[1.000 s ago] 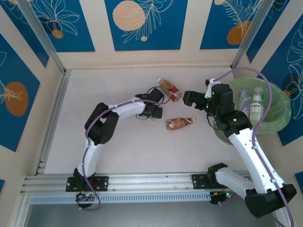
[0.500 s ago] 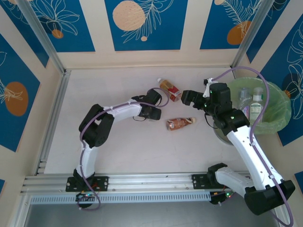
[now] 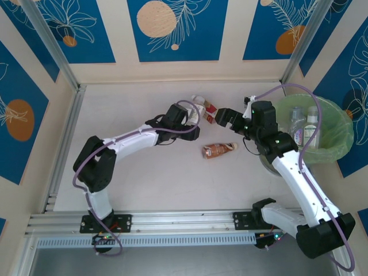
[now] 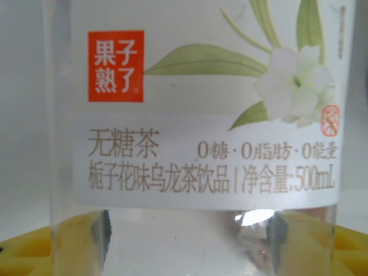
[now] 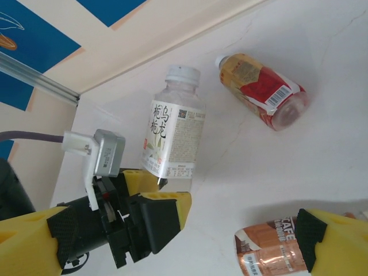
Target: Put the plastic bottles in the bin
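My left gripper (image 3: 191, 119) is shut on a clear white-labelled bottle (image 3: 195, 109), with the label (image 4: 190, 115) close up in the left wrist view and yellow pads (image 4: 34, 253) at both sides of its base. In the right wrist view that bottle (image 5: 172, 138) has its white cap pointing at the back wall. A red-labelled bottle (image 3: 211, 110) lies just right of it. A brown-labelled bottle (image 3: 218, 150) lies nearer me. My right gripper (image 3: 227, 118) hangs open above and between them, one finger (image 5: 336, 244) beside the brown bottle (image 5: 270, 250). The green-lined bin (image 3: 333, 144) stands at the right.
Two clear bottles (image 3: 305, 122) stand inside the bin. Blue-patterned walls with metal posts (image 3: 63, 69) close in the white table (image 3: 144, 172) on three sides. A purple cable (image 3: 293, 86) arcs over the bin's left rim. Open table lies left and front.
My left arm has stretched out, its elbow swinging left, and its gripper has shifted back and right with the white-labelled bottle now showing in it. My right gripper has edged left.
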